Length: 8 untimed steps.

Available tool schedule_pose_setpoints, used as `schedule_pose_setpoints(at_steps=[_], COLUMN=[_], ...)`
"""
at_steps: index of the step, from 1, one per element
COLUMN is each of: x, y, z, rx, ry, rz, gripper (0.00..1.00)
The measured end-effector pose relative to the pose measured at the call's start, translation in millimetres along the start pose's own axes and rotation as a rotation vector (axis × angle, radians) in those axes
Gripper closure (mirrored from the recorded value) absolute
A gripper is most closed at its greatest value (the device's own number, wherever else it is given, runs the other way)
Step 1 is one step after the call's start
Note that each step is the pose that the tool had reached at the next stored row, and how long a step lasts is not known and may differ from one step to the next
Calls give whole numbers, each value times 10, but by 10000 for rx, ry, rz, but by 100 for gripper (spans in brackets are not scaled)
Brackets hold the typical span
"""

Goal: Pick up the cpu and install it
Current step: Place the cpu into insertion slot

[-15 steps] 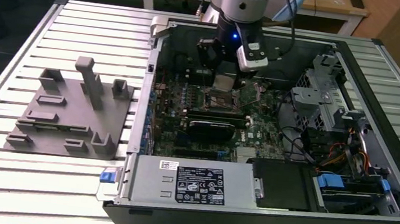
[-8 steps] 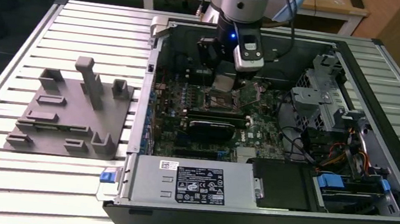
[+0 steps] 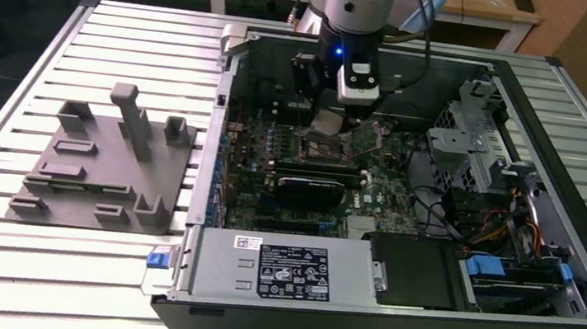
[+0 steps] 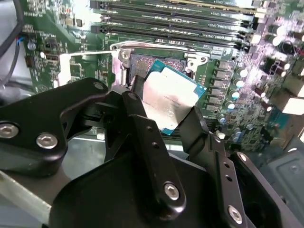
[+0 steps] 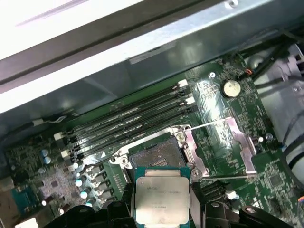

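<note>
My gripper (image 3: pixel 340 118) hangs inside the open computer case, shut on the cpu (image 4: pixel 169 101). The cpu is a flat square chip with a silvery metal top and a thin teal rim, held by two opposite edges between the black fingers (image 4: pixel 137 102). In the first wrist view the cpu (image 5: pixel 161 197) hovers just short of the open socket (image 5: pixel 159 156), partly overlapping it. The socket's metal load plate (image 5: pixel 235 140) is swung open to one side. In the exterior view the cpu (image 3: pixel 326 122) shows pale above the motherboard socket (image 3: pixel 325 145).
A grey fixture block (image 3: pixel 105 168) with upright pegs sits on the slatted table at the exterior view's left. Memory slots (image 5: pixel 128 124) run beside the socket, with a coin battery (image 5: pixel 231 87) nearby. The power supply (image 3: pixel 282 267), drive cage (image 3: pixel 484 145) and cables crowd the case.
</note>
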State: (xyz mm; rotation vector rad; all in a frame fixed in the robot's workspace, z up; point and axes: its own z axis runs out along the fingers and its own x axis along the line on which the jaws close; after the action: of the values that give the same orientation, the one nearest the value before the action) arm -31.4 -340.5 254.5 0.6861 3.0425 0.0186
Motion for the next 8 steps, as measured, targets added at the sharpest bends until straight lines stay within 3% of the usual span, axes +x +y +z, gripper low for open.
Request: schedule_pose_setpoints(at_steps=[8], x=[0], y=[0], z=[11], rx=[24], ry=[-23], rz=[1324], gripper=[46])
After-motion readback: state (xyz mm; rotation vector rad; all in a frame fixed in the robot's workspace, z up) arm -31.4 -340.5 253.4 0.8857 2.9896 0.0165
